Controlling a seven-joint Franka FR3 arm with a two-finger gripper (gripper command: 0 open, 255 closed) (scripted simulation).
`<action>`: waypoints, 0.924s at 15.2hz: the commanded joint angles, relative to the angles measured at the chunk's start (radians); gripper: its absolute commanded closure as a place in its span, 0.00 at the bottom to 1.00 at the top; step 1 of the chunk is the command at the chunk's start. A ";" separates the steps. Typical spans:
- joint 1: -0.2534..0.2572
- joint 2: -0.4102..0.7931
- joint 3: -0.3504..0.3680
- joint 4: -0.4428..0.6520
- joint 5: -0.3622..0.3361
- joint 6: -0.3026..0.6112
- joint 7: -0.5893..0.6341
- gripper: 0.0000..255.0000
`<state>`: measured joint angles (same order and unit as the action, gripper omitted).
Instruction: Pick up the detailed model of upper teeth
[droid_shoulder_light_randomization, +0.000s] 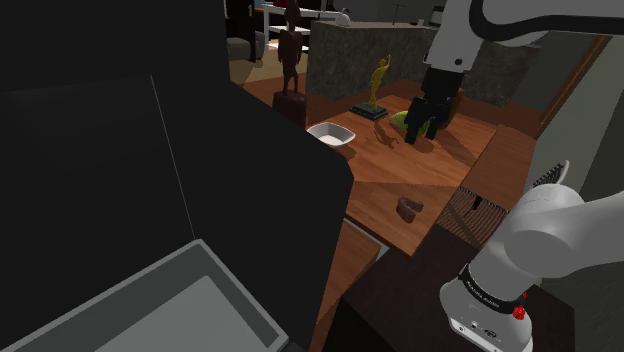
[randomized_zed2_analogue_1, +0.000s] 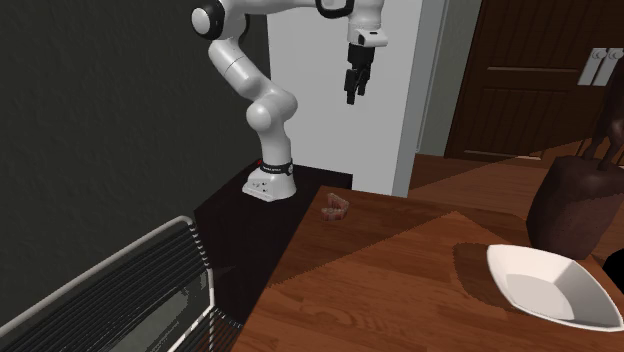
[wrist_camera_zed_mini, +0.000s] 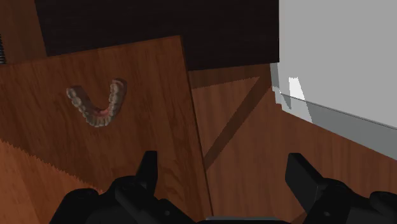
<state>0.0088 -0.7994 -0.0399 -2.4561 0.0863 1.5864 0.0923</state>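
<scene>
We find the gripper (randomized_zed2_analogue_1: 355, 90) raised high above the table (randomized_zed2_analogue_1: 400, 290), hanging from the arm (randomized_zed2_analogue_1: 240, 65) and pointing down. In the wrist view the gripper (wrist_camera_zed_mini: 224, 167) shows its two black fingers (wrist_camera_zed_mini: 149, 168) standing wide apart with nothing between them. We record it as spread and empty.

The teeth (randomized_zed2_analogue_1: 336, 207) lie on the wooden table, close to the corner nearest the stand (randomized_zed2_analogue_1: 250, 225), a dark box. In the second exterior view they sit at six o'clock from the gripper, well apart from it. In the shoulder view the teeth (droid_shoulder_light_randomization: 408, 208) are again at about six o'clock from the gripper (droid_shoulder_light_randomization: 432, 118), on a bare stretch of the table (droid_shoulder_light_randomization: 400, 165).

In the wrist view the teeth (wrist_camera_zed_mini: 97, 105) appear as a U-shaped arch, pale teeth around a pinkish inside. They lie flat on the table (wrist_camera_zed_mini: 146, 76), ahead of one finger and to its outer side, outside the gap between the two.

Other items noted in the shoulder view:
- A white bowl (droid_shoulder_light_randomization: 330, 134) lies at ten o'clock from the teeth.
- A gold statuette (droid_shoulder_light_randomization: 378, 85) stands at ten o'clock from the gripper.

In the second exterior view the bowl (randomized_zed2_analogue_1: 550, 285) lies at four o'clock from the teeth, well apart from them.
</scene>
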 joint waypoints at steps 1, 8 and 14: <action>0.000 0.000 0.000 0.000 0.000 0.000 0.000 0.00; -0.062 0.019 -0.031 -0.201 -0.050 0.209 0.005 0.00; -0.123 0.096 -0.065 -0.339 -0.097 0.414 0.010 0.00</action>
<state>-0.1018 -0.7192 -0.0961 -2.7766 -0.0006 1.9662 0.1034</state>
